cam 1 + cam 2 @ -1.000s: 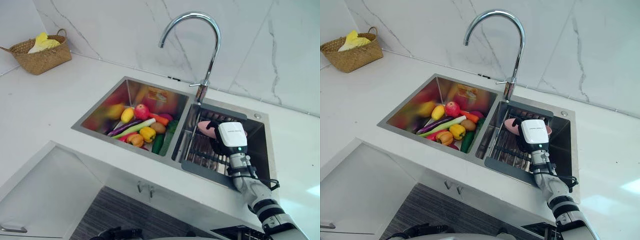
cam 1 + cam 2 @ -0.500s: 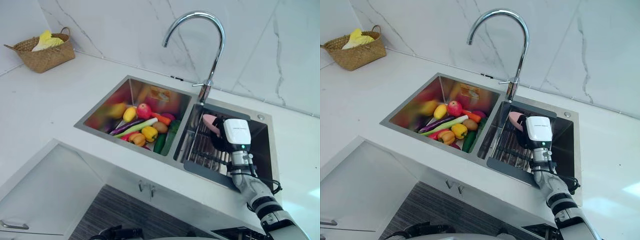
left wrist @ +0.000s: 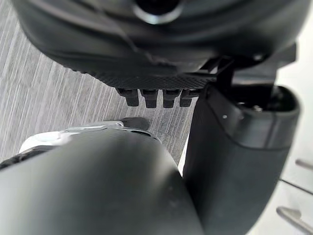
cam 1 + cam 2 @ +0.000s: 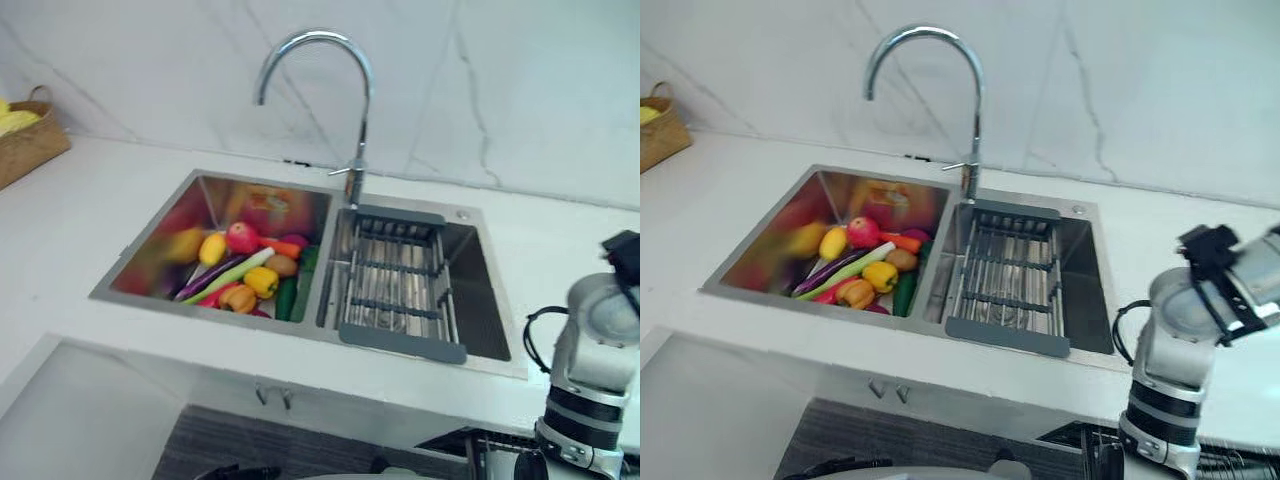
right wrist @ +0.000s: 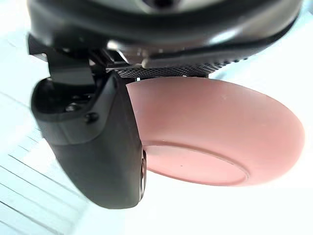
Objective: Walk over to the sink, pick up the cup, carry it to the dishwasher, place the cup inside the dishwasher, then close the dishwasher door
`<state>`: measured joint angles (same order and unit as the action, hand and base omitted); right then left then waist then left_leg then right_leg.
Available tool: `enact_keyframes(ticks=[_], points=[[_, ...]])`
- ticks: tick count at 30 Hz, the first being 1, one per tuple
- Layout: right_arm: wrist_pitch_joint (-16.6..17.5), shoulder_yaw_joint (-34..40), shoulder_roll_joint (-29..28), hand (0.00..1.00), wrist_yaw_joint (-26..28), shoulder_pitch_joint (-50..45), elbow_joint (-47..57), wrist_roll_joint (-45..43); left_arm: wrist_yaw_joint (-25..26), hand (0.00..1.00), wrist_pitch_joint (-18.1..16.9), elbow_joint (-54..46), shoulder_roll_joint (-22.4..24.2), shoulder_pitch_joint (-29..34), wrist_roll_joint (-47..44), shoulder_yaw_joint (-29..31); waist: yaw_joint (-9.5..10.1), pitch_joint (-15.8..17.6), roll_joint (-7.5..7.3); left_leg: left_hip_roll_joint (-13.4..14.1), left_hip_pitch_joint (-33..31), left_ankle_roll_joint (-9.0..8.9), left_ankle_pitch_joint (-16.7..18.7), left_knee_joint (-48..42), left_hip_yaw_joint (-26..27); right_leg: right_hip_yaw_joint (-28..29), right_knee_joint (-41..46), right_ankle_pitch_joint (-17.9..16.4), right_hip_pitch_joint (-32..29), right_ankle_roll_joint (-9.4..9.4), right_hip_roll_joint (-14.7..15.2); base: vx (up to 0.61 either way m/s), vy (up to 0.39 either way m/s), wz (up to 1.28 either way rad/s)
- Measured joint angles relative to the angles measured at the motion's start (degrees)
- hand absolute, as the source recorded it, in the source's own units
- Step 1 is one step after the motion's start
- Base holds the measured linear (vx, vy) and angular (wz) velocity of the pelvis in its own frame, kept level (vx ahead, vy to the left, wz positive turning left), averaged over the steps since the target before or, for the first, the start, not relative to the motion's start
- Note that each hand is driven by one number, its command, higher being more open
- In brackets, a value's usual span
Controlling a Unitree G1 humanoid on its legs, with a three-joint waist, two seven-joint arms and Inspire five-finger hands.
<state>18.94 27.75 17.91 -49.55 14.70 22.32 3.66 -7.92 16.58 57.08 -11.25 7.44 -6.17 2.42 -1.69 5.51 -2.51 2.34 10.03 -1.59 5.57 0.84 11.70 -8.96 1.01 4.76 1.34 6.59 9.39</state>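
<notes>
My right hand [image 5: 93,147] is shut on the pink cup [image 5: 215,132], whose rounded side and base sit between the thumb and the palm. In the right eye view the right wrist [image 4: 1210,255] hangs above the white counter, to the right of the steel sink [image 4: 1090,290]. The cup itself is out of view there, past the right edge with the hand. The grey drain rack [image 4: 1010,270] in the right basin is bare. My left hand [image 3: 234,161] hangs low over the grey floor, fingers relaxed and holding nothing.
The left basin holds several toy fruits and vegetables [image 4: 240,280]. A tall curved faucet [image 4: 355,110] stands behind the divider. A woven basket [image 4: 25,150] sits at the far left of the counter. White cabinet fronts [image 4: 90,420] run below the counter edge.
The right hand has lifted out of the right basin with the cup and swung right, over the counter. The whole picture has shifted, so the camera turned too.
</notes>
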Motion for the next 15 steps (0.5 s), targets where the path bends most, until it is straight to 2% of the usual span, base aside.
enact_keyframes(ticks=[3, 4, 5, 6, 7, 8, 9, 10, 11, 12, 13, 14, 15], points=[[-2.4, 2.9, 0.0, 0.0, -1.3, -3.9, 0.0, 1.3, 0.5, 1.0, 0.0, 0.2, 0.1, 0.0, 0.6, 0.3, -0.43, -0.3, -0.31, 0.3, 0.2, -0.16, 0.2, 0.0, 3.3, 0.9, -0.1, 0.8, -2.0, -0.71, -0.6, -0.03, 0.01, -0.55], [-3.5, 2.9, 0.0, 0.0, -0.9, -5.3, -0.5, 1.4, 0.6, 1.0, 0.1, 0.4, 0.5, 0.1, 0.6, 1.6, -0.18, -0.3, -0.37, 0.7, 0.4, -0.39, 0.3, 0.0, 6.0, -1.8, -0.2, -0.1, -3.1, -3.46, -0.5, -0.01, 0.032, -1.05], [-4.4, 2.9, -0.1, 0.0, 0.1, -6.7, -1.7, 1.1, 0.7, 1.0, 0.1, 0.9, 1.0, 0.1, 0.5, 2.8, 0.2, -0.4, -0.2, 1.6, 0.4, -0.64, 0.5, -0.6, 9.5, -10.6, 0.9, -1.8, -3.7, -8.06, 0.7, 0.03, 0.05, -1.2], [-4.6, 2.9, -0.2, 0.0, 0.8, -7.6, -2.6, 0.9, 0.8, 1.0, 0.1, 1.0, 1.0, 0.1, 0.5, 3.3, 0.5, -0.6, 0.07, 2.3, 0.4, -0.64, 0.5, -1.3, 11.1, -14.3, 1.7, -2.0, -4.1, -10.27, 1.3, 0.08, 0.055, -1.46], [-4.7, 2.8, -0.5, 0.0, 2.8, -9.4, -4.2, 0.3, 1.2, 1.0, 0.1, 1.0, 1.0, 0.0, 0.1, 4.5, 0.81, -0.6, -0.67, 3.2, 0.5, -1.29, 1.1, -3.0, 14.1, -20.3, 3.9, -1.4, -5.0, -14.36, 2.6, 0.08, 0.017, -1.21], [-4.9, 2.8, -0.7, 0.0, 3.9, -10.1, -4.5, -0.1, 1.4, 1.0, 0.1, 1.0, 0.8, 0.1, -0.1, 4.8, 0.69, -0.6, -1.06, 3.5, 0.5, -1.42, 1.7, -3.6, 15.5, -22.7, 5.3, -0.3, -5.5, -16.25, 3.4, 0.1, -0.025, -1.39], [-4.9, 2.6, -1.5, 0.0, 5.7, -11.5, -5.2, -0.1, 1.6, 1.0, 0.4, 1.2, 0.3, 0.0, -0.6, 5.0, 0.21, -0.8, -1.69, 4.4, 0.2, -1.7, 2.7, -5.1, 17.5, -24.1, 8.0, 1.3, -7.3, -15.19, 3.5, 0.06, -0.06, -1.25], [-4.9, 2.4, -2.4, 0.0, 6.6, -12.5, -6.2, 0.0, 1.7, 1.0, 0.8, 1.3, 0.1, 0.1, -0.7, 5.3, -0.25, -0.6, -2.33, 4.9, 0.0, -1.09, 3.4, -6.0, 18.5, -24.5, 9.2, 3.4, -8.8, -12.87, 3.1, 0.05, -0.073, -1.24], [-5.0, 2.3, -2.7, 0.0, 6.8, -13.0, -6.8, 0.0, 1.7, 1.0, 1.0, 1.3, 0.1, 0.0, -0.9, 5.4, -0.3, -0.5, -2.61, 5.0, 0.1, -0.69, 3.9, -6.1, 18.7, -23.9, 8.6, 4.4, -9.3, -11.59, 2.5, 0.03, -0.077, -1.18], [-5.1, 2.3, -3.4, 0.0, 6.6, -13.4, -8.3, 1.1, 1.7, 1.0, 1.0, 1.3, 0.0, 0.0, -0.9, 5.9, -0.57, -0.7, -2.29, 5.4, 0.0, -1.21, 4.8, -5.9, 19.3, -22.4, 6.1, 5.3, -9.6, -10.03, 1.4, 0.02, -0.087, -0.87], [-5.2, 2.7, -4.2, 0.0, 5.7, -14.3, -10.0, 2.7, 2.0, 1.0, 0.9, 1.4, -0.2, 0.0, -0.9, 6.6, -1.02, -0.3, -2.51, 5.5, -0.6, -1.54, 5.0, -6.8, 20.8, -23.1, 12.9, -1.3, -11.5, -10.34, 3.5, 0.02, -0.085, -0.61], [-5.2, 3.2, -4.5, 0.0, 5.2, -15.2, -10.8, 3.8, 2.3, 1.0, 0.8, 1.6, -0.2, 0.0, -1.1, 6.6, -1.17, -0.3, -2.57, 5.5, -0.7, -1.54, 5.0, -7.3, 20.8, -23.5, 17.3, -4.4, -11.8, -9.81, 4.5, 0.07, -0.084, -0.16], [-5.6, 3.5, -4.6, 0.0, 4.4, -16.0, -12.7, 7.0, 2.6, 1.0, 0.8, 1.7, -0.2, 0.4, -1.5, 6.5, -1.39, -0.5, -2.79, 5.6, -0.5, -1.58, 5.1, -7.9, 20.6, -23.6, 20.8, -7.1, -11.1, -8.13, 5.2, 0.1, -0.085, -0.02]])
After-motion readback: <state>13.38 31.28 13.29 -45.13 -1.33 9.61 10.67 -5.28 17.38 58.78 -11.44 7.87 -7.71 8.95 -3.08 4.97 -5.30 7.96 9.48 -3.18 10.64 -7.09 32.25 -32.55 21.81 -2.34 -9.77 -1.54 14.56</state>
